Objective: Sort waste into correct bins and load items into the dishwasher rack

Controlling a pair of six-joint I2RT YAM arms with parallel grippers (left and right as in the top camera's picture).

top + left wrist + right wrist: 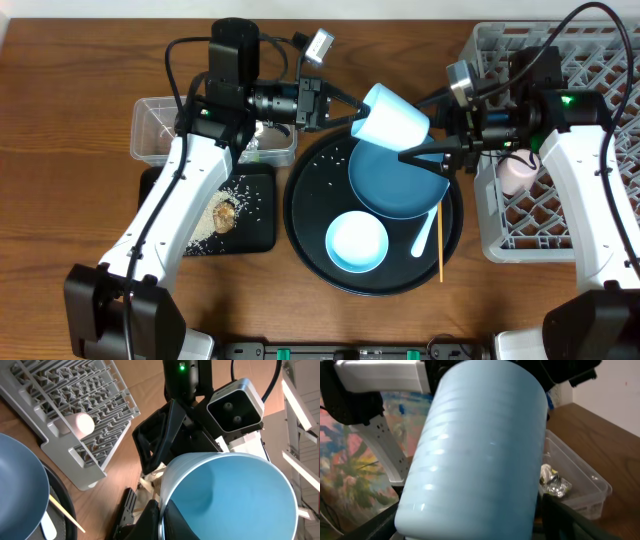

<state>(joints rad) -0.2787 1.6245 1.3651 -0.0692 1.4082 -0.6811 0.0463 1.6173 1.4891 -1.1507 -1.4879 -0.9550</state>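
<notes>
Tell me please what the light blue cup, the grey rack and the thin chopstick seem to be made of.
The light blue cup: probably plastic or melamine; smooth, softly glossy wall with faint rings. The grey rack: moulded plastic, matte, thin uniform lattice. The chopstick: likely wood or bamboo, by its pale tan, dull look.

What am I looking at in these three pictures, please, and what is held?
Two robot arms work at a wooden table. One picture looks down from above; the other two come from a camera on each wrist. The left end effector, the arm's two-finger grasping part, is shut on the rim of a light blue cup above a round black tray. The right end effector stands open around that cup. The tray holds a dark blue plate, a light blue bowl, a pale spoon and a chopstick. Left of it lie a black rectangular tray with spilled rice and a clear tub with wrappers. The grey rack on the right holds a pinkish cup.
</notes>
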